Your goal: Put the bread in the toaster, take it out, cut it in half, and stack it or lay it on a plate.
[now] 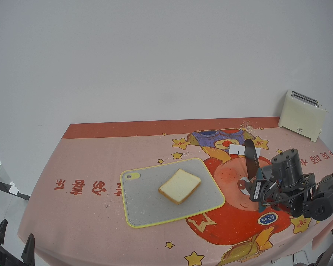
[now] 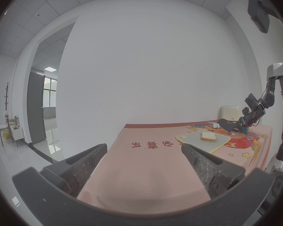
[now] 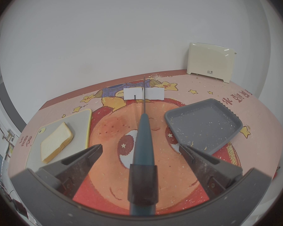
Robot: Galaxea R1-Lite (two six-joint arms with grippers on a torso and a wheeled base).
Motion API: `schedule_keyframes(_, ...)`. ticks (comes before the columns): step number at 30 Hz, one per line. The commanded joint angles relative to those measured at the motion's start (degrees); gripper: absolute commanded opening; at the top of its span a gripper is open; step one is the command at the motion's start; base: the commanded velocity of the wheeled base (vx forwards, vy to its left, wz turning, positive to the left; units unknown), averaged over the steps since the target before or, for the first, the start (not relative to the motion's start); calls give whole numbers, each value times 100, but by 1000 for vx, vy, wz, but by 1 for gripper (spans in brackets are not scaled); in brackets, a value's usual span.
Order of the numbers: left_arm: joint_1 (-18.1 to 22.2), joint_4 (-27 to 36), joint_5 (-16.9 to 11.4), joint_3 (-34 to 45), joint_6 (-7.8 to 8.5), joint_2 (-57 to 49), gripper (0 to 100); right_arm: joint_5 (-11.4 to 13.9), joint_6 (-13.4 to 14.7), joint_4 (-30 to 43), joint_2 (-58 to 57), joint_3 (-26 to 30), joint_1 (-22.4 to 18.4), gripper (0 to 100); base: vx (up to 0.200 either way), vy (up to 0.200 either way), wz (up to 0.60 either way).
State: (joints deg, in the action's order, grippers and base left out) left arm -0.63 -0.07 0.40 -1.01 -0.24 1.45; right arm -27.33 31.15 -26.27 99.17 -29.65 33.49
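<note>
Near left, off the table edge: my left gripper (image 1: 14,237) hung with its dark fingers spread wide, nothing between them.

Near right: my right gripper (image 1: 261,191) was closing on the knife (image 1: 251,159), not yet gripping its smooth teal handle. The thin dark blade was off the cloth, pointing far and upward.

Mid-table: the bread (image 1: 180,186), one square slice with a pale crumb and tan crust, lay flat and whole. It sat right of centre on the cutting board (image 1: 144,200), a matte grey rounded rectangle with a yellow rim. The board lay on a glossy pink cartoon-print tablecloth (image 1: 88,159).

Right of the knife: a shallow grey tray (image 3: 179,116) with a ribbed edge, dusted with crumbs.

Just short of the blade tip: a small slotted white stand (image 3: 154,93).

Far right corner: the toaster (image 1: 301,117), a cream box with smooth walls, well apart from the bread.
</note>
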Motion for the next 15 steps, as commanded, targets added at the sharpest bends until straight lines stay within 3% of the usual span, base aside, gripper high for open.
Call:
schedule_keyframes(1, 2, -1, 4, 101, -2, 4, 100, 0, 5, 8, -3, 3, 35, 0, 0, 0, 0)
schedule_keyframes(15, 2, -1, 4, 101, -2, 4, 100, 17, -30, 8, -302, -6, 0, 0, 0, 0, 0)
